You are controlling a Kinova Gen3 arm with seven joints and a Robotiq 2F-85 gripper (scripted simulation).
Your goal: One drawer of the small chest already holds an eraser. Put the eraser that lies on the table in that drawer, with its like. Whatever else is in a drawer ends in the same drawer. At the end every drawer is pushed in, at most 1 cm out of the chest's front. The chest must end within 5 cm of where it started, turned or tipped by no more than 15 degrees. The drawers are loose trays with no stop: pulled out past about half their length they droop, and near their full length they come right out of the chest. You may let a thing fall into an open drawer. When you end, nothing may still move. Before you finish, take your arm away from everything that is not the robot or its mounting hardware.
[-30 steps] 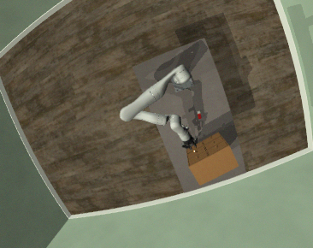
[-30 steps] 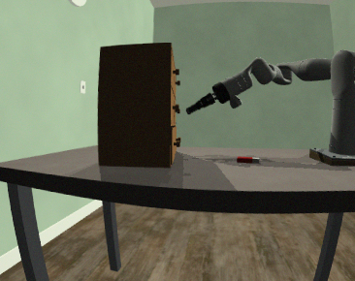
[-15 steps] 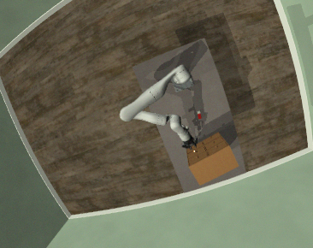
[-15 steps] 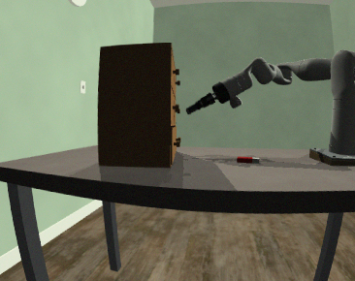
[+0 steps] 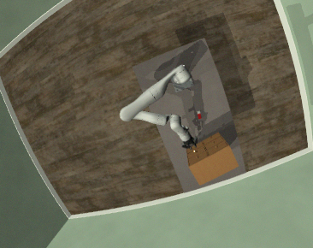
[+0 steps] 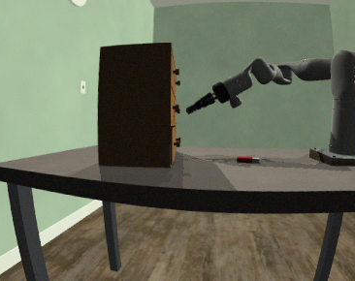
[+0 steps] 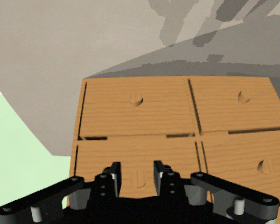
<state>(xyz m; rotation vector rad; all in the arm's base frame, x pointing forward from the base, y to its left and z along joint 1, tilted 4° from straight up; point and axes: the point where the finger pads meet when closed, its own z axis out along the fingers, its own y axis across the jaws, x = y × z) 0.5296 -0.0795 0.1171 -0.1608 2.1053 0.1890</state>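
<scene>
The wooden chest [image 5: 214, 164] [image 6: 135, 107] stands upright on the table; its drawers look pushed in or nearly so. No drawer's inside shows, so the stored eraser is hidden. The red eraser [image 5: 199, 115] [image 6: 244, 159] with a pale end lies on the table between the chest and the robot base. My gripper [image 5: 192, 149] [image 6: 188, 111] [image 7: 137, 171] is partly open with nothing between its fingers, just in front of the chest's front at middle height. In the wrist view, a round knob [image 7: 137, 179] shows between the fingers; a small gap to the knobs shows in the exterior view.
Other knobs [image 7: 136, 100] [image 7: 244, 96] [image 7: 265, 166] stick out of the neighbouring drawer fronts. The table [image 6: 291, 179] [image 7: 36, 60] extends in front of the chest toward the robot base [image 6: 346, 157]. A wall stands behind the chest.
</scene>
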